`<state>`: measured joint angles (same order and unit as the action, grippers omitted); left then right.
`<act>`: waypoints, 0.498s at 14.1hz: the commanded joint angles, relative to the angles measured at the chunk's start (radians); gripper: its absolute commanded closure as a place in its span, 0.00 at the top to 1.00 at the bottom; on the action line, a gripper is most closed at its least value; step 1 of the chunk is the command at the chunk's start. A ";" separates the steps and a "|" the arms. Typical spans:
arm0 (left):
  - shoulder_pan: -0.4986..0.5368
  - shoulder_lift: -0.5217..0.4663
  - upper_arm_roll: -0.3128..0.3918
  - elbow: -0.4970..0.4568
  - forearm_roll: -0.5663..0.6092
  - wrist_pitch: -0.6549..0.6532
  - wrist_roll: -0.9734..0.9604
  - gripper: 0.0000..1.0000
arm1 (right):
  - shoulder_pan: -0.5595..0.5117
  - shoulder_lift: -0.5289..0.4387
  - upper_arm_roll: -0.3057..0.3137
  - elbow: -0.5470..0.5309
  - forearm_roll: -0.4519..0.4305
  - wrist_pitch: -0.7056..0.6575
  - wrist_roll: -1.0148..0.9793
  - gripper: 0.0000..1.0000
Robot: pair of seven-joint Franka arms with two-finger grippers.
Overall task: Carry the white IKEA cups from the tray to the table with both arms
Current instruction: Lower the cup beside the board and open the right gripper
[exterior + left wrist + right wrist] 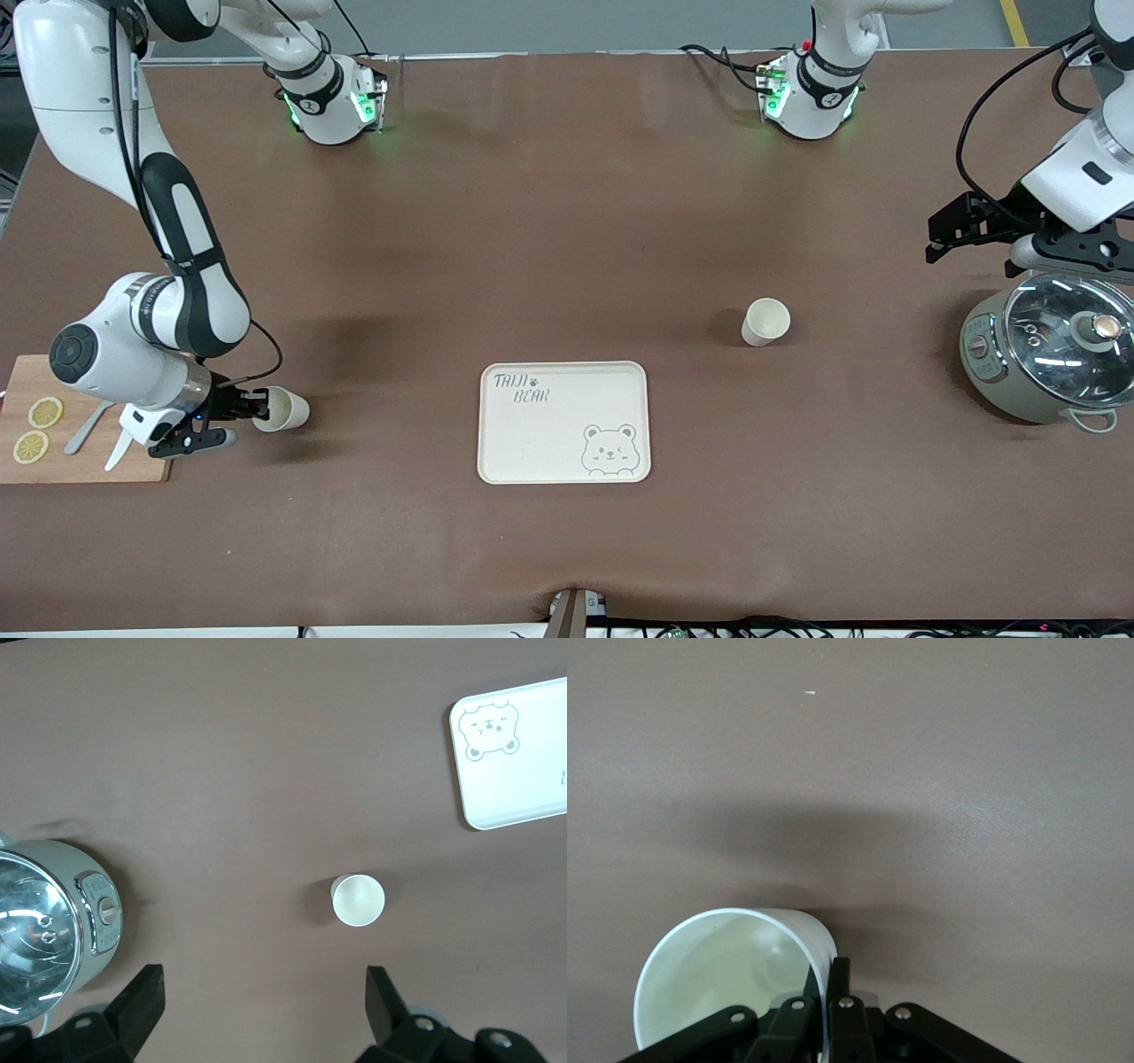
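One white cup [765, 321] stands upright on the brown table between the bear-printed tray [549, 443] and the pot; it also shows in the left wrist view [358, 900]. My left gripper [950, 232] is open and empty, up in the air beside the pot, its fingers [142, 997] spread wide. My right gripper [255, 410] is shut on the rim wall of the second white cup [283, 409], one finger inside and one outside [842, 979]. That cup [726, 979] is tilted, low over the table beside the wooden board.
A grey-green pot with glass lid [1045, 354] stands at the left arm's end of the table, and shows in the left wrist view [53, 921]. A wooden board [80, 461] with lemon slices and utensils lies at the right arm's end. The tray also shows in the left wrist view [523, 771].
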<state>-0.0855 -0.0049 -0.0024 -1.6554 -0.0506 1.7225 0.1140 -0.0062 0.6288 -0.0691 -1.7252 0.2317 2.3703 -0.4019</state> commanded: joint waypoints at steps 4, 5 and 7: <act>-0.011 -0.003 -0.051 -0.010 -0.005 0.017 0.042 1.00 | -0.011 -0.008 0.008 0.010 0.026 0.009 -0.021 1.00; -0.011 -0.003 -0.060 -0.011 -0.005 0.017 0.039 1.00 | -0.012 -0.012 0.009 0.024 0.026 0.004 -0.023 1.00; -0.013 -0.003 -0.062 -0.011 -0.002 0.017 0.035 1.00 | -0.009 -0.023 0.009 0.059 0.026 -0.015 -0.017 1.00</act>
<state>-0.1000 0.0016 -0.0632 -1.6574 -0.0506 1.7274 0.1393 -0.0064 0.6273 -0.0686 -1.6954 0.2324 2.3810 -0.4019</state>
